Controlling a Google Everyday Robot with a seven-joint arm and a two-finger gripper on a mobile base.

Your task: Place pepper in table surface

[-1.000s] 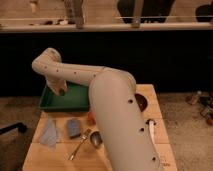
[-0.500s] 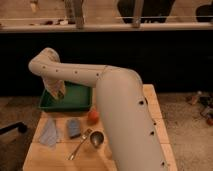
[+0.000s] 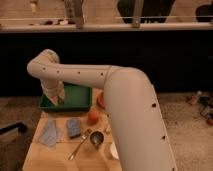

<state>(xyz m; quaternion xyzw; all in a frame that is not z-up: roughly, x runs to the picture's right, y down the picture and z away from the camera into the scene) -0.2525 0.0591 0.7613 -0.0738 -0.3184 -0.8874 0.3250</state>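
No readable text, label, brand, number or sign anywhere, claw [image 3: 56,98] down over the green tray [image 3: 75,98] at the desk's [image 3: 45,157] far left

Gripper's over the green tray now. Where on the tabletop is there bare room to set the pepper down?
The gripper hangs over the green tray. Bare table surface shows along the near left edge, below the cloth and left of the spoon. It is crowded around the blue sponge, orange fruit and metal cup.

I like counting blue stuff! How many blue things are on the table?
2. A blue cloth lies at the table's left edge, and a blue sponge sits just right of it. The arm could hide more. The gripper is over the green tray.
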